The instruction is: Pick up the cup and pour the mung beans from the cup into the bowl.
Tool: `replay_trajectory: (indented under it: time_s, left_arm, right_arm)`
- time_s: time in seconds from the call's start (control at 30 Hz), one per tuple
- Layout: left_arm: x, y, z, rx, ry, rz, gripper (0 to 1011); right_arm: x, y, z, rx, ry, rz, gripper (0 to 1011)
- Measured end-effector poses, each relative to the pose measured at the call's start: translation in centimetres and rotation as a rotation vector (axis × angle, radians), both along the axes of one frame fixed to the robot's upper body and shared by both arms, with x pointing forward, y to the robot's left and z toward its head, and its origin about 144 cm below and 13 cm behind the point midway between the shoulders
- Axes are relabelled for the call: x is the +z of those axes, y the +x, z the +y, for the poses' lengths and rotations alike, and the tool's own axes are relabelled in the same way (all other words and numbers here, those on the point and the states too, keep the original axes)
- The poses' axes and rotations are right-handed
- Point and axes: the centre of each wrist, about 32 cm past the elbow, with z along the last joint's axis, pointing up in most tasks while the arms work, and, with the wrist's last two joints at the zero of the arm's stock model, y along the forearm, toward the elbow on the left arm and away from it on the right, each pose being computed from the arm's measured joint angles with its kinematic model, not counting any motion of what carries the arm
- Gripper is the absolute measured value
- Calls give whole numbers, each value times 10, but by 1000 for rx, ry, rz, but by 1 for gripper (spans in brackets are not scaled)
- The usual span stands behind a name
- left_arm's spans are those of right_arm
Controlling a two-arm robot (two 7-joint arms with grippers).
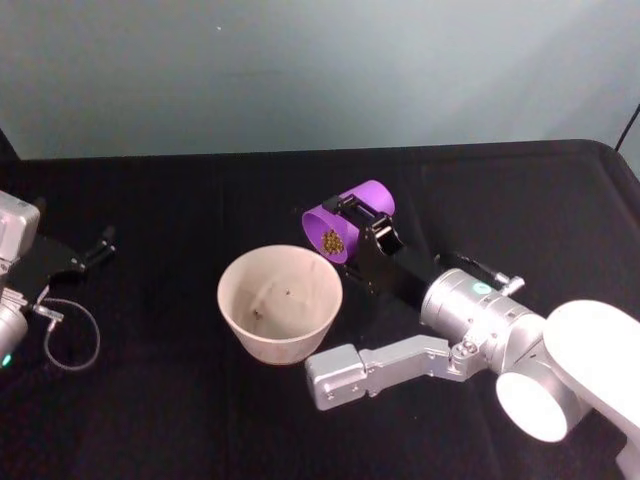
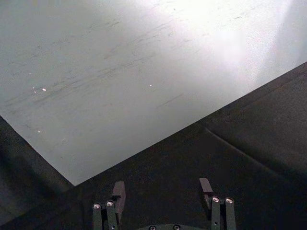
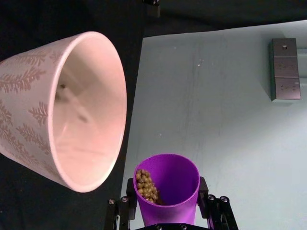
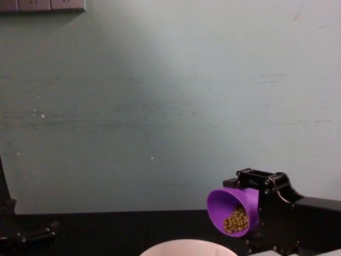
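My right gripper [image 1: 366,224] is shut on the purple cup [image 1: 347,233] and holds it tipped on its side above the table, mouth turned toward the bowl [image 1: 281,303]. Mung beans [image 1: 332,241] lie heaped near the cup's lip [image 3: 166,182]; the beans [image 4: 235,220] are still inside the cup [image 4: 233,210]. The pinkish-white bowl [image 3: 91,110], with a leaf pattern outside, stands just left of and below the cup's mouth and holds only a couple of specks. Parked at the table's far left, my left gripper [image 2: 163,191] is open with nothing between its fingers.
A black cloth covers the table [image 1: 180,200], which ends at a pale green wall [image 4: 160,106] behind. A thin cable loop [image 1: 72,335] lies by the left arm [image 1: 15,240]. My right arm's silver links [image 1: 480,330] stretch across the front right.
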Motion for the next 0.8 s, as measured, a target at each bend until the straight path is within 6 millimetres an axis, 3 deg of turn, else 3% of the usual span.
replay_trajectory:
  time_s: [0.8]
  left_arm:
    - [0,0,0,0,0,0,1000]
  right_arm:
    - [7,9,8,23,-55,16,739]
